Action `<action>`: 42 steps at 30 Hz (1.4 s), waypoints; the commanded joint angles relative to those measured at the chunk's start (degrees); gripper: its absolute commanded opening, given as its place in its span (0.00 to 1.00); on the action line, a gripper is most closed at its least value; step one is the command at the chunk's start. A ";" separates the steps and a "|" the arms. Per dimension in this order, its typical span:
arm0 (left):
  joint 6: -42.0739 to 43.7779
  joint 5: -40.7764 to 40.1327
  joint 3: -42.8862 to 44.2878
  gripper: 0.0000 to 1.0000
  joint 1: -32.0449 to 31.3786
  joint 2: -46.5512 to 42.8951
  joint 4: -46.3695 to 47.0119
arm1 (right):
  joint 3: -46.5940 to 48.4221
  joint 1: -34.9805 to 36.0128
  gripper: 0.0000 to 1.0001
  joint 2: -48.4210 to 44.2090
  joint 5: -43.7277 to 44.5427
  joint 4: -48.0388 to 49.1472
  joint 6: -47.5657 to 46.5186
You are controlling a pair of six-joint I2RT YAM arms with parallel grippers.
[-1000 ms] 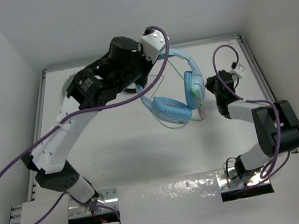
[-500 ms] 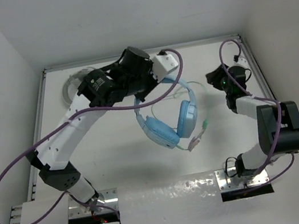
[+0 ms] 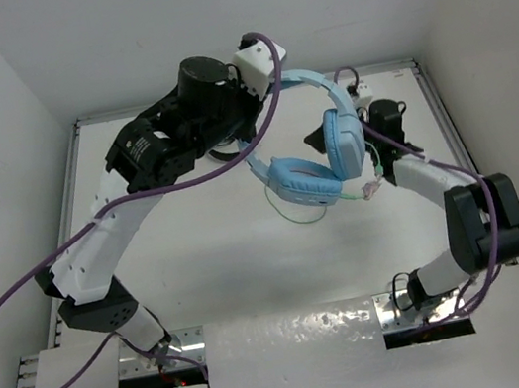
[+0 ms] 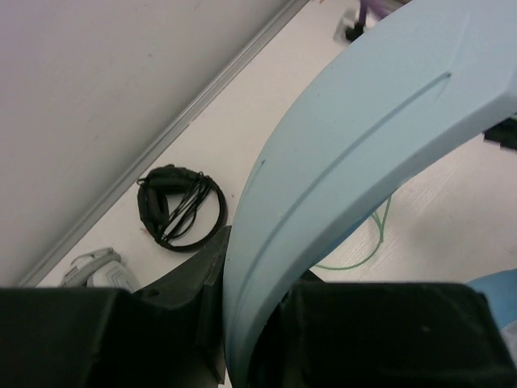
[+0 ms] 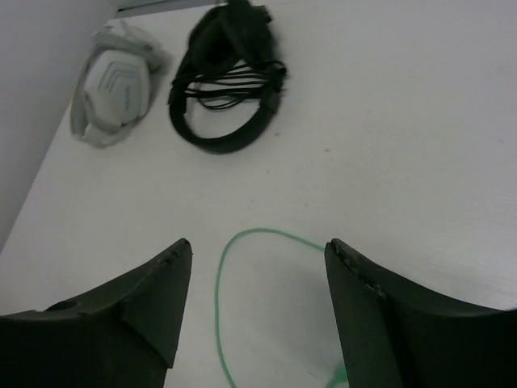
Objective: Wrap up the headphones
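The light blue headphones [image 3: 302, 178] hang in the air above the middle of the table. My left gripper [image 4: 250, 323] is shut on their blue headband [image 4: 355, 137] near its top. Both padded ear cups dangle below, and the thin green cable [image 3: 294, 216] trails under them, with its plug [image 3: 371, 189] at the right. My right gripper [image 5: 257, 246] is open just right of the ear cups, low over the table. Only a loop of the cable [image 5: 222, 283] lies on the table between its fingers, untouched.
Black headphones [image 5: 226, 97] with a coiled black cable lie on the table near the back, left of the middle. Grey-white headphones [image 5: 113, 81] lie beside them, nearer the left wall. White walls close the table in on three sides, and a metal rail [image 4: 202, 105] runs along the back edge.
My right gripper has opened and shifted up and left towards the ear cups. The left arm swung the headphones towards the front and then back up to the right.
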 commanded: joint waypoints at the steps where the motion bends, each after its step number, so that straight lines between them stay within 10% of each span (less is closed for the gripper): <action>1: -4.00 -5.64 -2.18 0.00 0.26 -0.91 5.66 | 12.82 -4.07 0.64 4.03 0.38 -21.03 -0.69; 5: -10.22 -13.12 -4.20 0.00 7.44 1.11 7.77 | 17.33 -11.97 0.48 5.45 -1.72 -28.98 1.67; 13: -20.70 -14.87 -2.01 0.00 10.81 1.38 9.97 | 11.71 -15.06 0.79 -7.91 0.39 -29.25 -5.33; 21: -26.06 -21.04 1.85 0.00 11.69 1.29 10.85 | 0.38 -14.63 0.74 -15.12 0.56 -19.96 -2.03; 30: -28.00 -22.18 7.48 0.00 11.69 2.35 11.64 | -17.56 12.59 0.78 -12.95 17.33 7.72 -7.52; 42: -26.24 -21.13 8.28 0.00 11.69 1.82 12.52 | -1.30 25.45 0.85 1.75 44.75 -5.08 -30.73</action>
